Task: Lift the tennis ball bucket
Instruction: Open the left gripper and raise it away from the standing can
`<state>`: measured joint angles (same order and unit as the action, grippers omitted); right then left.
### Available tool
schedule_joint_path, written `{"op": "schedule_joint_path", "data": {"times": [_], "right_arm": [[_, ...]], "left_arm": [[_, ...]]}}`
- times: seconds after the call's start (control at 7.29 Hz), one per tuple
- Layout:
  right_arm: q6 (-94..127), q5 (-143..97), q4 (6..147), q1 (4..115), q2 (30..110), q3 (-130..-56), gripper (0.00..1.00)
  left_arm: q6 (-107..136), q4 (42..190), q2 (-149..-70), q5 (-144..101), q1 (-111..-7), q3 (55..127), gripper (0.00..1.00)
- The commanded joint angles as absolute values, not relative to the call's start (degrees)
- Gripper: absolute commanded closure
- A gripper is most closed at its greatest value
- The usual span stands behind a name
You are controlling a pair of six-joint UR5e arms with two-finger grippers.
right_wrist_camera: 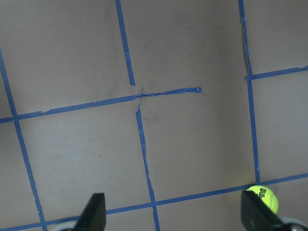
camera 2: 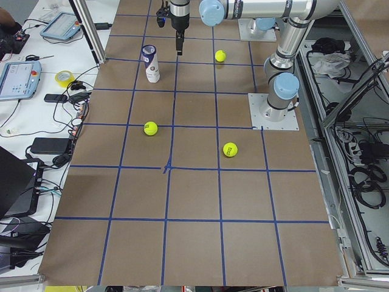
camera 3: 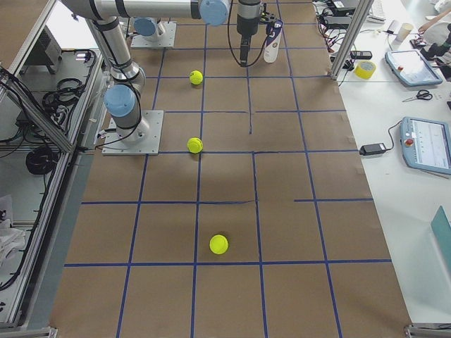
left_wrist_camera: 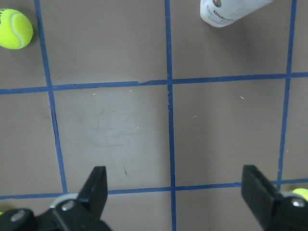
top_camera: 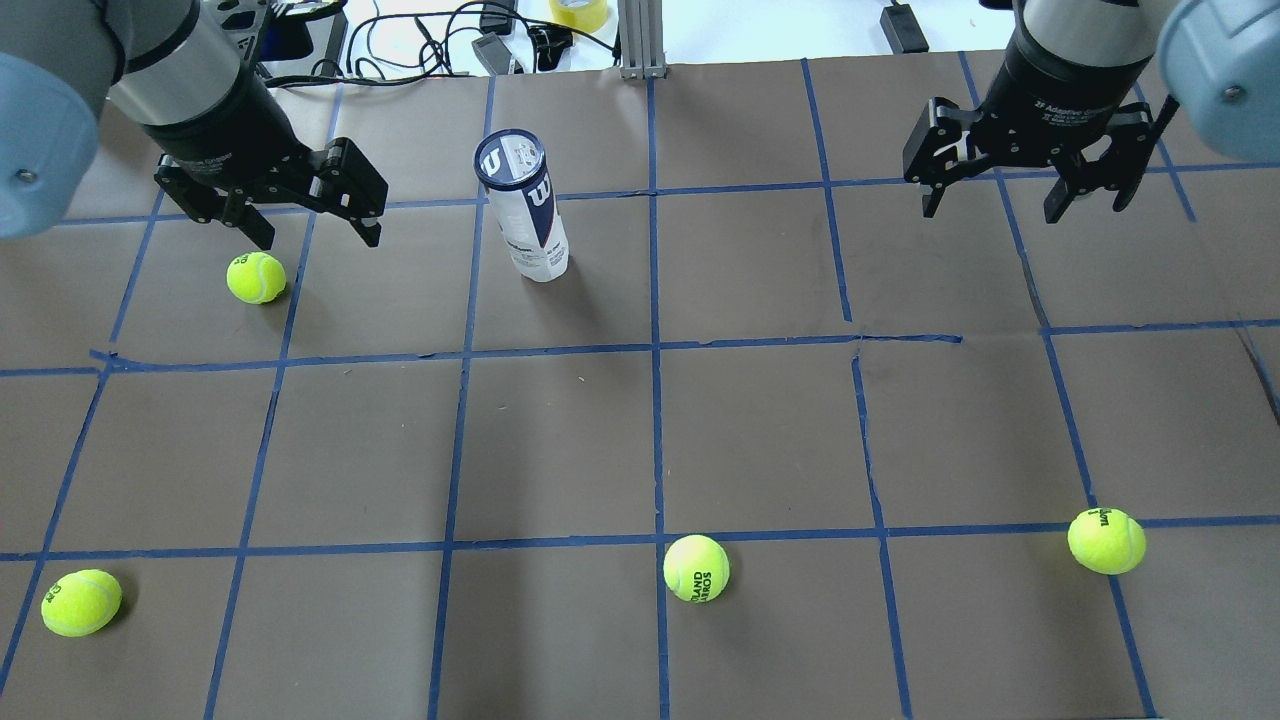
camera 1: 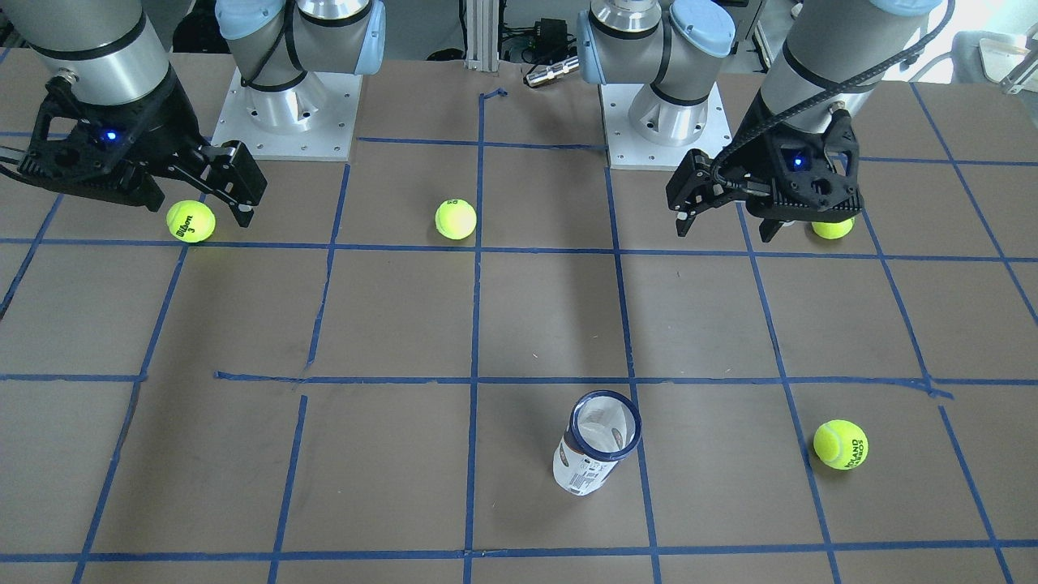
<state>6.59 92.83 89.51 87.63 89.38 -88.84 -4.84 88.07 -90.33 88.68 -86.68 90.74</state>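
The tennis ball bucket [top_camera: 525, 210] stands upright on the brown table, a white can with a navy rim and a navy-and-white "W" label. It also shows in the front view [camera 1: 596, 442], and its base shows at the top of the left wrist view [left_wrist_camera: 226, 12]. My left gripper [top_camera: 318, 238] is open and empty, above the table to the left of the bucket and apart from it. Its fingers [left_wrist_camera: 96, 187] frame bare table. My right gripper [top_camera: 990, 210] is open and empty, far to the bucket's right, and its fingers [right_wrist_camera: 94, 211] also frame bare table.
Several loose yellow-green tennis balls lie about: one [top_camera: 256, 277] just below my left gripper, one [top_camera: 696, 568] at the near middle, one [top_camera: 1106, 540] near right, one [top_camera: 80, 602] near left. Blue tape lines grid the table. Cables and devices [top_camera: 480, 40] lie beyond the far edge.
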Motion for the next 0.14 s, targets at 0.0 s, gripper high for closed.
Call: {"op": "schedule_joint_path", "data": {"times": [0.0], "right_arm": [[6.6,92.7,89.6,87.6,89.4,-88.8,0.00]], "left_arm": [[-4.7,88.9,-90.0,88.6,-86.7,90.7,0.00]]}}
